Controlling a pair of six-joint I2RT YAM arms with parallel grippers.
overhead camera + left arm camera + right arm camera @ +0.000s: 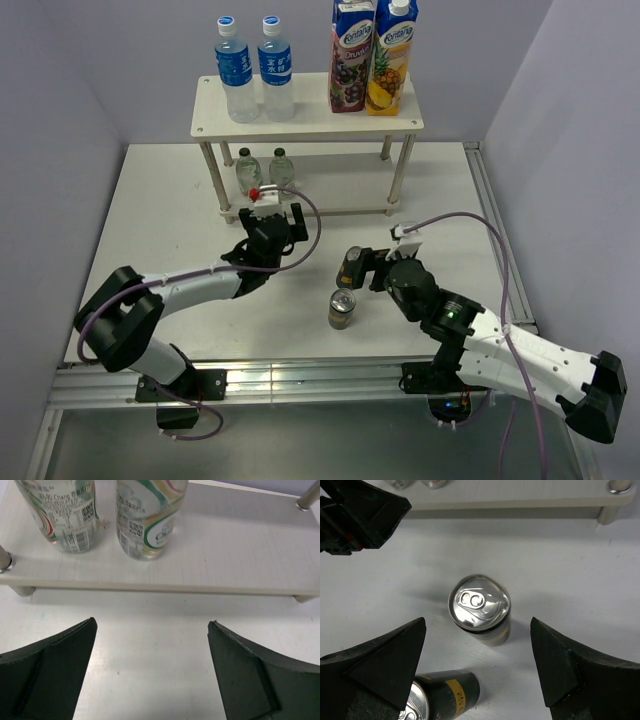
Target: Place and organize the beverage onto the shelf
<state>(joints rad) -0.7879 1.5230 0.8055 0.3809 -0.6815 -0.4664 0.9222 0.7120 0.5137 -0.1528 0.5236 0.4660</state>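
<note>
Shelf [310,122]: both blue-capped water bottles [232,72] stand at the left of the top board beside two juice cartons [370,60], and both green-capped bottles [145,520] stand upright, side by side, on the lower board. Left gripper [152,624] hangs just in front of that lower board, fingers spread wide and empty. Right gripper [368,272] is also spread wide. In its wrist view an upright can [480,607] on the table [160,220] shows between the fingers, untouched, and a second can [447,694] stands upright by one finger.

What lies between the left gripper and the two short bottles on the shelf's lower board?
Between left gripper and bottles: only bare table and the lower board's front strip, per the left wrist view.
</note>
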